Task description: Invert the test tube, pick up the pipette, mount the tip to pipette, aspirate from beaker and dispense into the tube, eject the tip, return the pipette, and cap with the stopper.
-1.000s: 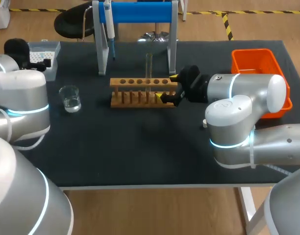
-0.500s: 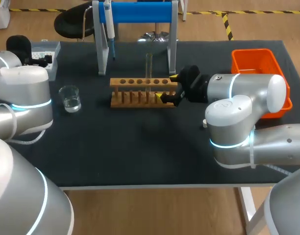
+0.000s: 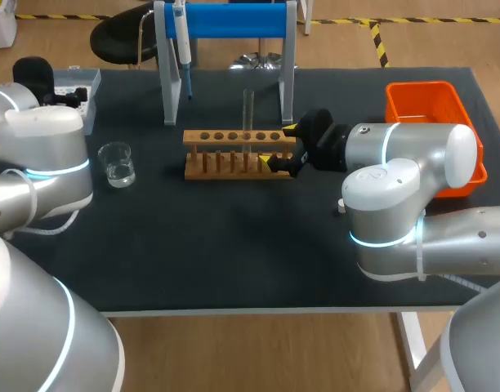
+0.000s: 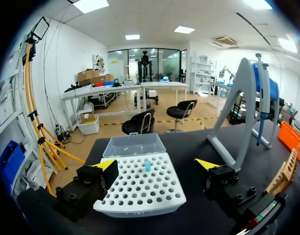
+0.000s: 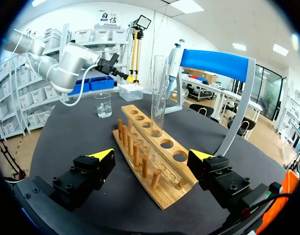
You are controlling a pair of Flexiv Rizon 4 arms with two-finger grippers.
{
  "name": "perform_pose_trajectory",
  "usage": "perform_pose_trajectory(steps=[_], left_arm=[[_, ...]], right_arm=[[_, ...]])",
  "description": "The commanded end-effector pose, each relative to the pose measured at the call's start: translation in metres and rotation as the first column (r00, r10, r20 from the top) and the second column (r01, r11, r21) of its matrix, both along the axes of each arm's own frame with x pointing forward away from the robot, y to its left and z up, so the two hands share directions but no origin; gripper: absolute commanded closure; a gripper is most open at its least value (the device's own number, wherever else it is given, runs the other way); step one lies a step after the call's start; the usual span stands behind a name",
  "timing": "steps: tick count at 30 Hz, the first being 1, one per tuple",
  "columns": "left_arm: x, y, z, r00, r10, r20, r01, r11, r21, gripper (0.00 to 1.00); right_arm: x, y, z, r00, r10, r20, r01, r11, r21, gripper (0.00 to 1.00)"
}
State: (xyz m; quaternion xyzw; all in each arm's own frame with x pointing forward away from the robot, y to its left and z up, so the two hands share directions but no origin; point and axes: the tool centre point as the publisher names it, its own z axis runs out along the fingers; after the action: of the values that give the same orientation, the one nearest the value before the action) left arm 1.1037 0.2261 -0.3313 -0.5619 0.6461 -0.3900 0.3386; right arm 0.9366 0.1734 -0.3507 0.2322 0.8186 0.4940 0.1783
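The left pincer [image 4: 157,164] is spread wide before the tip box [image 4: 140,193]. The right pincer [image 5: 151,155] is spread wide around the rack [image 5: 165,190] end. Both are empty.

Table: you are looking down at a black table [image 3: 234,245].
Rack: a wooden rack [image 3: 234,155] is sitting near its middle.
Beaker: a glass beaker [image 3: 117,164] is standing left of the rack, apart from it.
Stand: a blue-topped stand [image 3: 225,20] is standing behind the rack.
Box: a tip box [image 4: 140,181] is resting at the far left corner.
Bin: an orange bin [image 3: 426,102] is sitting at the right edge.
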Motion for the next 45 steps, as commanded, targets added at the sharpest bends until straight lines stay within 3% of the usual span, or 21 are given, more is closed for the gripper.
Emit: perform_pose_trajectory(steps=[1,45], left_arm=[[0.0074,-0.0021,-0.0051,1.0,-0.002,0.012,0.002,1.0,-0.005,0.0],[0.01,0.0038,-0.008,1.0,-0.003,0.019,0.003,1.0,-0.01,0.0]], right_arm=[[-0.0003,0.0006,0.0002,1.0,-0.002,-0.001,0.002,1.0,-0.002,0.0],[-0.0003,0.0006,0.0002,1.0,-0.002,-0.001,0.002,1.0,-0.002,0.0]])
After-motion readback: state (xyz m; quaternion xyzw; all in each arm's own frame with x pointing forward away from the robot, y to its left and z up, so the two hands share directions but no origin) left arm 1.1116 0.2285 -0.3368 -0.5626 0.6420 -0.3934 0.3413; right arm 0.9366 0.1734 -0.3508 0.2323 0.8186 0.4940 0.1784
